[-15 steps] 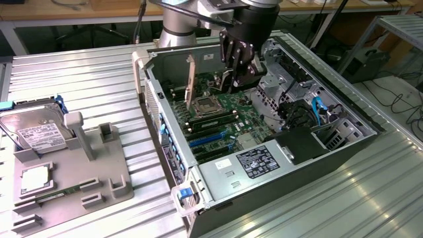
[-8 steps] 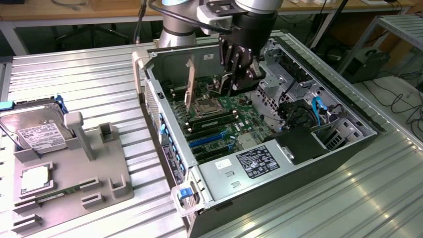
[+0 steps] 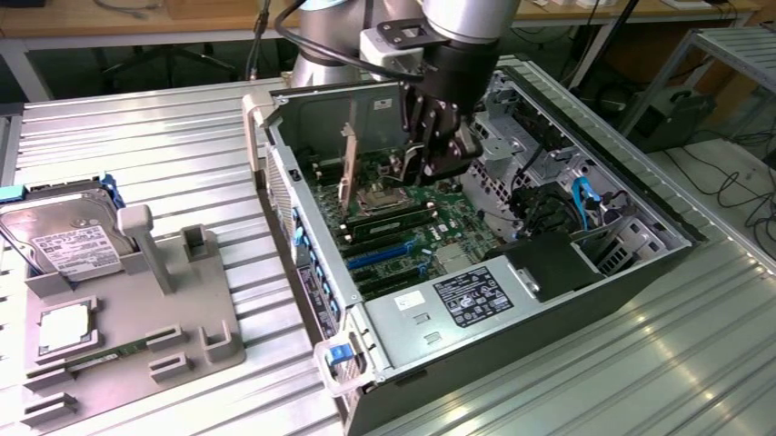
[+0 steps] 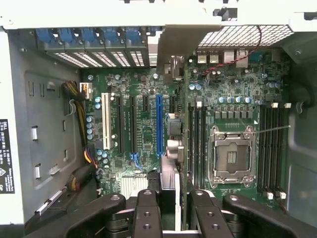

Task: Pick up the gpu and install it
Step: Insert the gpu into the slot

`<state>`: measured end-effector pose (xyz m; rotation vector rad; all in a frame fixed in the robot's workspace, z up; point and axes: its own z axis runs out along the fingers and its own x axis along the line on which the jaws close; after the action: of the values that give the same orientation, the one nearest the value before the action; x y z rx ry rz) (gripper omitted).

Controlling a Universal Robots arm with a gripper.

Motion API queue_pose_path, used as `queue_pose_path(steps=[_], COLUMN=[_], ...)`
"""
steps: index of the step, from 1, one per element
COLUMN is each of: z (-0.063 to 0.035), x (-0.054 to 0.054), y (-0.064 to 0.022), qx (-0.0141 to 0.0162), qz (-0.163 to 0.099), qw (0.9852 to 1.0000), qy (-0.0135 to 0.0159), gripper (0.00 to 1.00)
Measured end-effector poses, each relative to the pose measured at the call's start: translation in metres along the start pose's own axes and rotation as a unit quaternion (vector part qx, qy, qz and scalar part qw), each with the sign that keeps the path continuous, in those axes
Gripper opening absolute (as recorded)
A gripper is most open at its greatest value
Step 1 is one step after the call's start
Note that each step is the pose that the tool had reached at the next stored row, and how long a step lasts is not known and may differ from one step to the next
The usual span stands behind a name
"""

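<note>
Exterior view: gripper holds the gpu upright inside the open case

From where I stand, the arm reaches down into the open computer case (image 3: 363, 363), which lies on its side on the ribbed metal table (image 3: 145, 145). The gripper (image 3: 439, 150) is clenched on the gpu (image 3: 349, 159), which stands on edge over the motherboard (image 3: 419, 222), its silver bracket toward the case's rear wall.

Through the wrist camera the card appears edge-on: the gpu (image 4: 174, 144) runs as a thin sliver from the fingers (image 4: 146, 213) up to the bracket against the rear slot openings. It sits between the blue expansion slot (image 4: 159, 124) and the black memory slots (image 4: 197, 144), just beside the black ones. Whether its edge is seated in a slot I cannot tell. The empty processor socket (image 4: 232, 156) lies beyond the memory slots.

On the exterior view's left, well apart from the case, a grey parts tray (image 3: 182, 336) rests on the table. A silver hard drive (image 3: 67, 241) with a white label leans at its far end, and a narrow green memory stick (image 3: 115, 352) lies in it.
</note>
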<state>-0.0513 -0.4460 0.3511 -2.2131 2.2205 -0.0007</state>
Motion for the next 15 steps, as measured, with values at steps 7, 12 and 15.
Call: queue_pose_path(steps=[7,12,15], z=[0.0054,0.0087,0.0108], x=[0.0017,0.0023,0.0024], y=[0.0,0.0002,0.0002], qx=[0.0,0.0,0.0], qz=[-0.005,-0.005,-0.005], qw=[1.0,1.0,1.0], qy=[0.0,0.0,0.0], gripper=[0.28,0.28,0.28])
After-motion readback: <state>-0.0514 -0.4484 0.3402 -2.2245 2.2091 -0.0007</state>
